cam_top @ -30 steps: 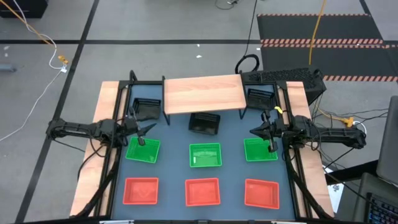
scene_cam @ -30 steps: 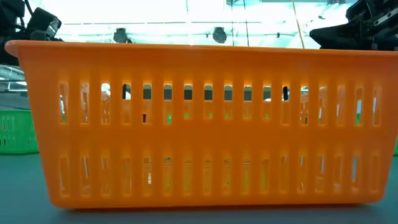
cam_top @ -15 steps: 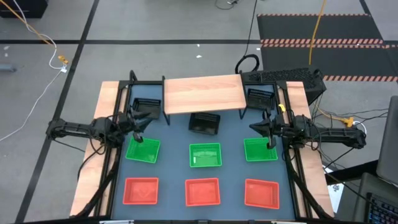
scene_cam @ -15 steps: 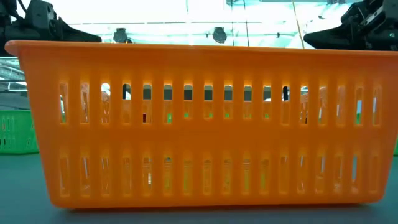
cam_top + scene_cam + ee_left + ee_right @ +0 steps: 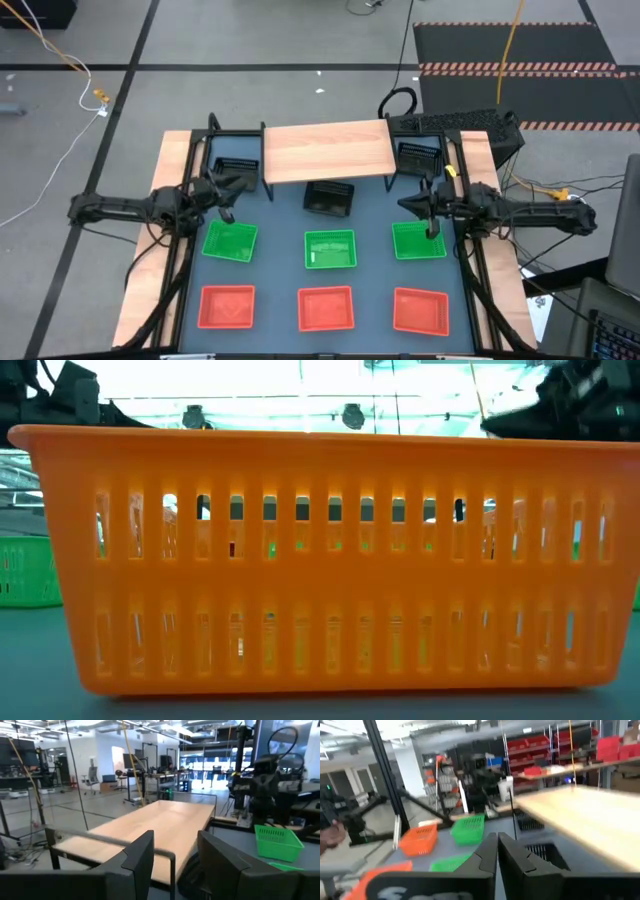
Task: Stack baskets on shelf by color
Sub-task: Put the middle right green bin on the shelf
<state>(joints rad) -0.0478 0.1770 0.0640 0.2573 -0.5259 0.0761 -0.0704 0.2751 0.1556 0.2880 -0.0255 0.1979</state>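
Observation:
The shelf [image 5: 325, 152] stands at the table's far side on thin black legs. Three black baskets sit by it: left [image 5: 236, 172], middle [image 5: 328, 198], right [image 5: 418, 155]. Three green baskets [image 5: 330, 249] form the middle row and three red ones [image 5: 326, 308] the near row, all resting on their bottoms. My left gripper [image 5: 232, 192] hovers open above the left green basket [image 5: 230, 241], with the shelf [image 5: 165, 825], a green basket and the room showing beyond its fingers [image 5: 142, 855]. My right gripper [image 5: 415, 207] hovers shut above the right green basket [image 5: 419, 240], holding nothing.
Wooden side boards [image 5: 165, 200] and black frame rails border the dark table top. A red basket [image 5: 320, 560] fills the low view, hiding most of the table behind it. Cables and a black box [image 5: 460, 125] lie beyond the far right corner.
Both grippers have risen a little above the outer green baskets. My left gripper has rolled somewhat and drifted toward the far edge, nearer the left black basket. No basket has moved.

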